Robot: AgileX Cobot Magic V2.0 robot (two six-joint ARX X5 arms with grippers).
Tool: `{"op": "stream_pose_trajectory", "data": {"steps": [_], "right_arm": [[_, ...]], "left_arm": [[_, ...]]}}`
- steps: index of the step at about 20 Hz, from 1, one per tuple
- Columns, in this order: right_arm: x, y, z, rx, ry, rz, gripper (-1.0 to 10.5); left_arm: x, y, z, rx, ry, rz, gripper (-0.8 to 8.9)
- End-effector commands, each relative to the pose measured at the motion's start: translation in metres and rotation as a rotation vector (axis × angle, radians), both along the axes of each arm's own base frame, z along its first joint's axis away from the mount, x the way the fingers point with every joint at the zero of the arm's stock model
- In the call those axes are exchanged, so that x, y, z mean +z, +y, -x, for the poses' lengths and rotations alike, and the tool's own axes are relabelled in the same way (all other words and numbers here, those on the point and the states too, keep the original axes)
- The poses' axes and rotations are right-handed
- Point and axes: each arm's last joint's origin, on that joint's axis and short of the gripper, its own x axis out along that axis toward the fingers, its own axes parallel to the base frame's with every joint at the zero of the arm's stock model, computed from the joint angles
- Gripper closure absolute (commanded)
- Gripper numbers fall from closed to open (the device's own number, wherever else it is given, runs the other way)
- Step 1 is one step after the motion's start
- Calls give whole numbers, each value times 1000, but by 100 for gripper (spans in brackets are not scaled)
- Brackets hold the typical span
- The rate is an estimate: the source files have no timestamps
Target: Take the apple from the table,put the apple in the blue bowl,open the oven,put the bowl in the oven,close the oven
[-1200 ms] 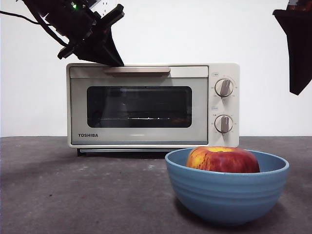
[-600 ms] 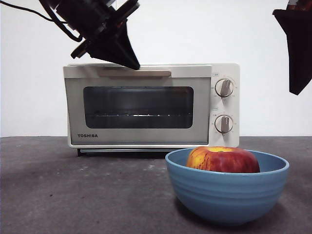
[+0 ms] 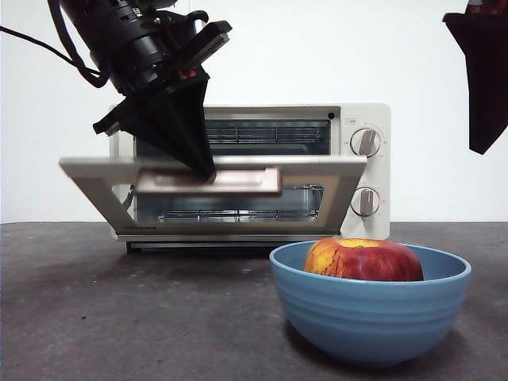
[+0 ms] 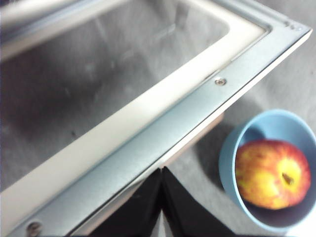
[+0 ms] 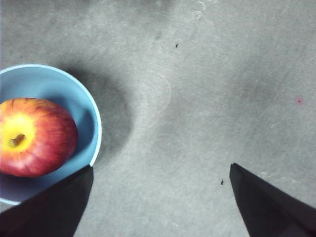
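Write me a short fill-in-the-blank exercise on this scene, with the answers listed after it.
1. The apple lies inside the blue ____.
2. The oven door hangs partly ____.
3. The left gripper, jaws together, presses on the door's ____.
4. The right gripper waits above the table with its jaws ____.

Missing words: bowl; open; handle; open

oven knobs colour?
Grey, on the cream-white oven: upper knob, lower knob. Clearest in the front view.
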Motion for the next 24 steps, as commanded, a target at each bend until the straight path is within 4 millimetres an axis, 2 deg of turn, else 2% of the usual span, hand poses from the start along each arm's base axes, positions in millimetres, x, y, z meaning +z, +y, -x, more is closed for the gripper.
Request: {"op": "stream_pose_trajectory", "data": {"steps": [1, 4, 7, 11, 17, 20, 24], "right_arm": [[4, 3, -1, 1, -7, -23, 507], [4, 4, -1, 25, 21, -59, 507], [3, 5, -1, 37, 45, -76, 507], [-6, 8, -9, 40, 98, -72, 520], [-36, 18, -32, 72, 188, -104, 538], [-45, 24, -44, 95, 197, -125, 559], [-59, 32, -55, 115, 215, -113, 622]], "left_arm": [[-3, -5, 0, -32, 1, -23, 806], [-2, -4, 2, -39, 4, -30, 806], [7, -1, 4, -34, -31, -6, 806], [36, 14, 13, -11, -124, 52, 806], [83, 55, 43, 65, -258, 124, 806], [83, 74, 60, 103, -286, 135, 806], [58, 99, 83, 163, -265, 116, 806]]}}
